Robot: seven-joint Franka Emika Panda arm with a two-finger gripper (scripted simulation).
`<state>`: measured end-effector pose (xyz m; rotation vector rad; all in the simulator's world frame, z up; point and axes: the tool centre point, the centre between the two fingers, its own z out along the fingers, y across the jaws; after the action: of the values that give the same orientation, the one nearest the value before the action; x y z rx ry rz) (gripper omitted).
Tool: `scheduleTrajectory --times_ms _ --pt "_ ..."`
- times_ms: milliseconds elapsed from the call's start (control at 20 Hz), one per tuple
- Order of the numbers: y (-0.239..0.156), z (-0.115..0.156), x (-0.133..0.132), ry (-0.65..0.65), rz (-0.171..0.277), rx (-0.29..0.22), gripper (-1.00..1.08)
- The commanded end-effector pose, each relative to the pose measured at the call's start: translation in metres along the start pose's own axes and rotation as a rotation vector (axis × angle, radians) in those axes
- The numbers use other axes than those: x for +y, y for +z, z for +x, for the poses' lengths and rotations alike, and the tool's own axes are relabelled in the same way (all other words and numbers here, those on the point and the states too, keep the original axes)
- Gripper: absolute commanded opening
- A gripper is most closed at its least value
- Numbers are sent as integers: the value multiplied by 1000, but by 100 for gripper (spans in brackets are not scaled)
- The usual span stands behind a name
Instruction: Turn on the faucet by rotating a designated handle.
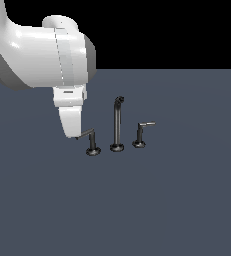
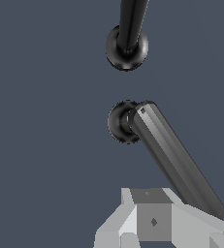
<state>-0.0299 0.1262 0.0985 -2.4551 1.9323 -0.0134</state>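
Observation:
The faucet is a small dark three-piece set on the flat grey floor. Its tall thin spout (image 1: 117,122) stands in the middle, with its round base (image 2: 127,47) also in the wrist view. The designated handle (image 1: 91,141) is on the exterior view's left, and its long grey lever (image 2: 174,160) runs from the dark round base (image 2: 118,122) out to my fingers. My gripper (image 1: 73,135) (image 2: 152,213) sits at the lever's free end, touching it from the side. No gap shows between the fingers, and the lever is not between them.
A smaller handle (image 1: 140,135) with a short light lever stands on the exterior view's right of the spout. The white arm (image 1: 42,55) hangs over the upper left of the exterior view. A flat dark grey floor (image 1: 177,200) surrounds the set.

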Motion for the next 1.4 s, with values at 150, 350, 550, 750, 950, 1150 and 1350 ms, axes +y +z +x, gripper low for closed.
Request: scheduleTrajectory --times_ms 150,350,550,750,950,1150,1350 --pt "0 5 25 0 -16 4 -100" --pt "0 6 35 -1 -18 4 -100" --pt "0 12 36 -7 -12 1 -100" --pt "-1 28 46 -5 -15 2 -100" --pt "-1 45 56 -2 -18 4 -100" --pt "-1 38 49 -26 -14 -2 -100" --pt "-1 64 45 -14 -17 1 -100"
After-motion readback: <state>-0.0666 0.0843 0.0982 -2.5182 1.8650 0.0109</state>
